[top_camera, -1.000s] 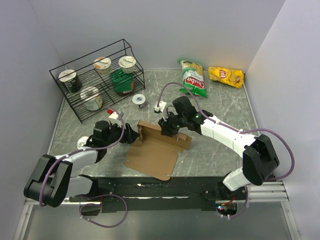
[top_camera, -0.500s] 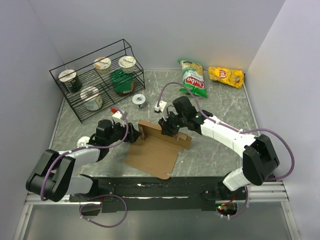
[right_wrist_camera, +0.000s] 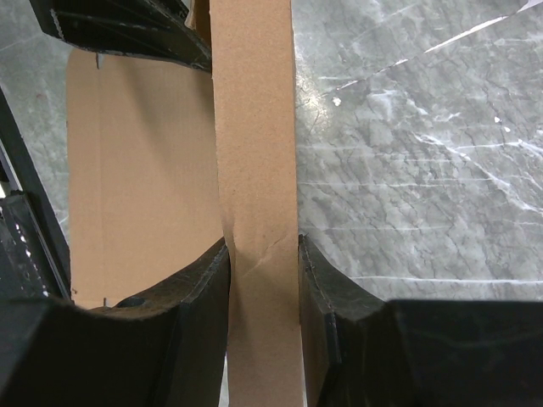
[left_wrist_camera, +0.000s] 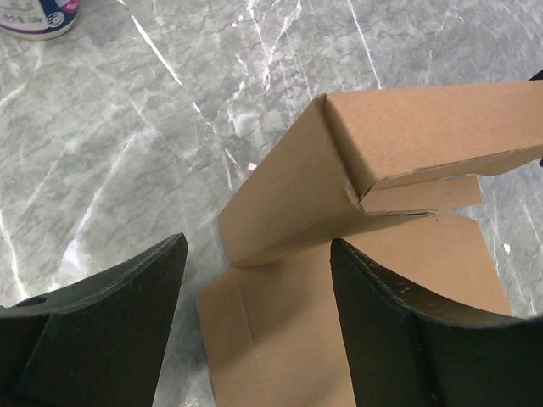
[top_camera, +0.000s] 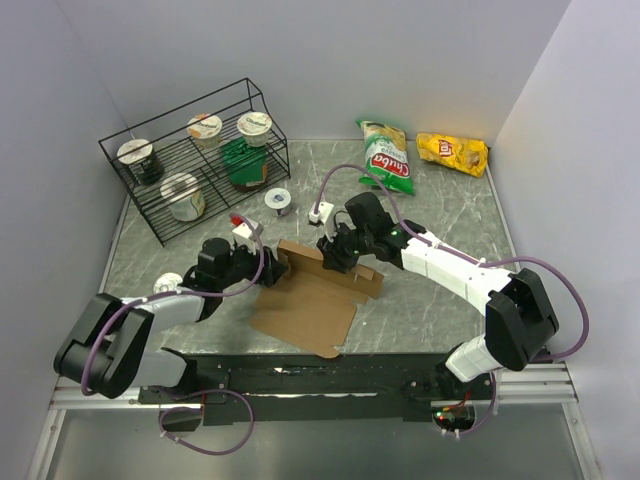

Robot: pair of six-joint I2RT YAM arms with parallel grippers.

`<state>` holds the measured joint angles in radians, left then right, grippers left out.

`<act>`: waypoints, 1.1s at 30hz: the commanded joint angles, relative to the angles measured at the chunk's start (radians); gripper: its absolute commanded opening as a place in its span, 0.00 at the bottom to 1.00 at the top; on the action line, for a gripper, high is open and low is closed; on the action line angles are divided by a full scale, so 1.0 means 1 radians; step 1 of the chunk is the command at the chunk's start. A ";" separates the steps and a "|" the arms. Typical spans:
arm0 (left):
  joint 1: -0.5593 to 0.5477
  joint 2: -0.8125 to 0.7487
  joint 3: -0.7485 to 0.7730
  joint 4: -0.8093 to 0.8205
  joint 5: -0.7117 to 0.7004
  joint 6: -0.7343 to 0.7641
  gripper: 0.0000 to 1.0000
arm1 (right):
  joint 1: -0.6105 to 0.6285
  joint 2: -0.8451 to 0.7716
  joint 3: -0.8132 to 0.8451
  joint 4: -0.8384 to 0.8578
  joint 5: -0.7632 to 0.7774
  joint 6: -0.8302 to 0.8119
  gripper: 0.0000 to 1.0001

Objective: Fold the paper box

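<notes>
Box point(top_camera: 310, 300) lies between the two grippers, its raised back wall running left to right. Right gripper point(top_camera: 337, 258) is clamped on that wall, pinching the strip from both sides. Left gripper point(top_camera: 263, 268) is nearer the upturned left end flap — jaws wide apart, holding nothing — with the flap's corner just ahead, between them.

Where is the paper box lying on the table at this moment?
In the top view the paper box lies mid-table, between the left gripper and the right gripper, which pinches its raised far flap.
</notes>
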<state>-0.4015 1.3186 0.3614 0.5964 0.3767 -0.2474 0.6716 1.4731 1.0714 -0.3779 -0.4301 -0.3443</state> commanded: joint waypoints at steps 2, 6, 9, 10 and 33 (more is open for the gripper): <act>-0.019 0.018 0.053 0.082 -0.002 0.036 0.72 | 0.006 -0.043 -0.010 0.019 -0.042 0.008 0.31; -0.028 0.021 0.054 0.105 -0.012 0.043 0.69 | 0.008 -0.045 -0.011 0.022 -0.045 0.010 0.31; -0.039 0.024 0.054 0.129 -0.027 0.051 0.67 | 0.008 -0.045 -0.011 0.024 -0.049 0.011 0.31; -0.040 0.024 0.054 0.138 -0.030 0.053 0.66 | 0.009 -0.045 -0.011 0.020 -0.048 0.011 0.31; -0.111 0.028 0.036 0.206 -0.288 0.010 0.28 | 0.008 -0.056 -0.033 0.054 -0.050 0.027 0.31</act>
<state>-0.4992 1.3464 0.3729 0.6933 0.1825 -0.2062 0.6712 1.4685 1.0592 -0.3412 -0.4152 -0.3298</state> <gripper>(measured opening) 0.328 0.392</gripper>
